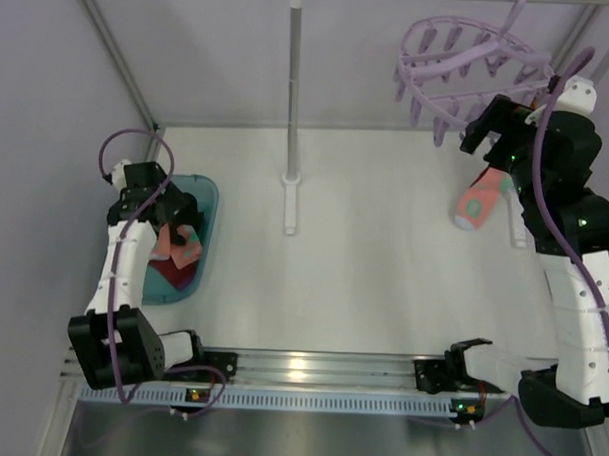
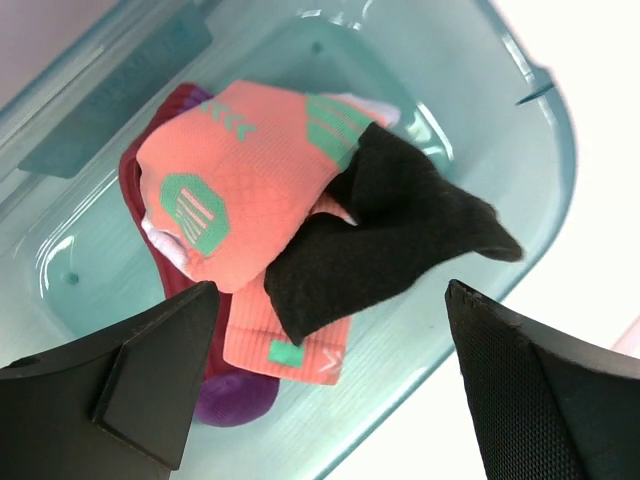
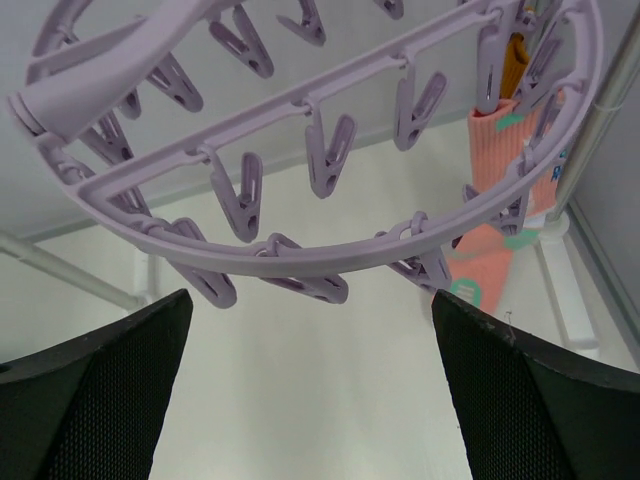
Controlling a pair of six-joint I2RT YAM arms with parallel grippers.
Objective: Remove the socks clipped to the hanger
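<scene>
The white table (image 1: 383,271) carries a teal tub (image 1: 210,200) (translucent plastic) directly below the left gripper (image 2: 330,290). The white pole's foot (image 1: 291,213) stands well apart from this gripper, on its right side.

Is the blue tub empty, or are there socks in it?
Not empty. The tub holds a pile: a salmon sock with green marks, a black sock across it, dark red sock beneath.
</scene>
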